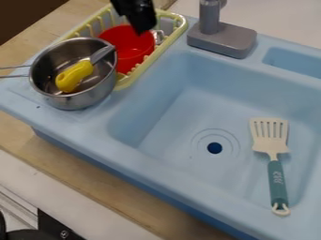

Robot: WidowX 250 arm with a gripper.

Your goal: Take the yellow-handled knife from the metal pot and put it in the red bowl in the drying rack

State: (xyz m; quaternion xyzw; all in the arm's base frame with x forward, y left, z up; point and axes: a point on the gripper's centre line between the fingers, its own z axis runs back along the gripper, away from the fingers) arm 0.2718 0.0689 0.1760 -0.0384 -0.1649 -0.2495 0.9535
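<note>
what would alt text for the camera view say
The black gripper hangs over a yellow dish rack holding a red container, on a light blue toy sink. A metal pot with a yellow-handled utensil inside sits by the rack; a slotted spatula lies in the sink.

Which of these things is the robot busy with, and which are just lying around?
Around the gripper:
- gripper, over the rack
- red bowl, nearest to it
- pale yellow rack, holding the bowl

Lying about:
- metal pot, beside the bowl
- yellow-handled utensil, in the pot
- spatula, in the blue sink
</note>
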